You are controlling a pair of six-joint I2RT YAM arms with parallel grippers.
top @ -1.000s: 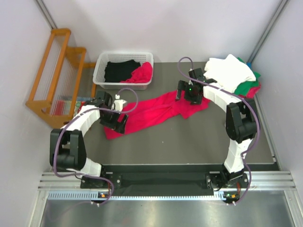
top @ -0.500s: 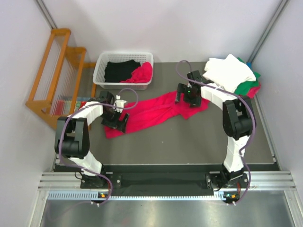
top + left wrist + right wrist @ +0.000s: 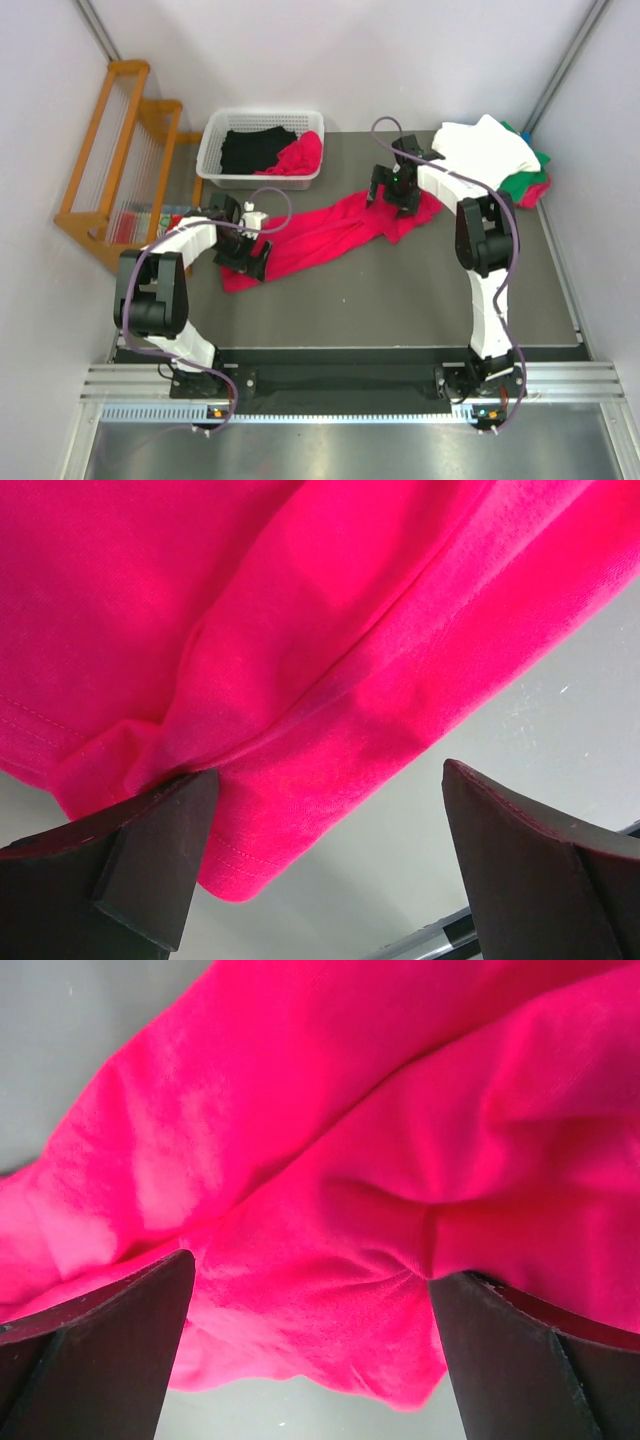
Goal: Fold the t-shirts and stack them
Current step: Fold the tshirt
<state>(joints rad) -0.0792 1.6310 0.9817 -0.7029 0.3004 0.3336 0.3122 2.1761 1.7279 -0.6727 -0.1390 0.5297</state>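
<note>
- A bright red t-shirt [image 3: 325,232] lies stretched out in a long, crumpled strip across the middle of the dark gray worktop [image 3: 400,300]. It runs from lower left up to upper right.
- The left gripper [image 3: 243,258] is down at the lower left end of the red t-shirt. Its jaws are wide apart. In the left wrist view, a fold of the red cloth [image 3: 300,660] sits between the two black fingers [image 3: 150,860], and the hem lies on the gray top. The jaws are not squeezing the cloth.
- The right gripper [image 3: 392,195] is down at the upper right end of the same shirt. Its jaws are wide apart too. In the right wrist view, bunched red cloth [image 3: 350,1180] fills the space between the black fingers [image 3: 100,1350].
- In the far right corner there is a pile of shirts [image 3: 495,160]. A white one [image 3: 485,150] is on top, and a green one [image 3: 525,182] and a bit of red [image 3: 537,192] peek out from under it.
- A white plastic basket [image 3: 215,150] stands at the far left of the worktop. Inside it are a black shirt [image 3: 255,148] and another red shirt [image 3: 300,155], which hangs over the rim a little.
- An orange wooden rack [image 3: 115,160] stands on the worktop, to the left of the basket.
- White walls are all around.
</note>
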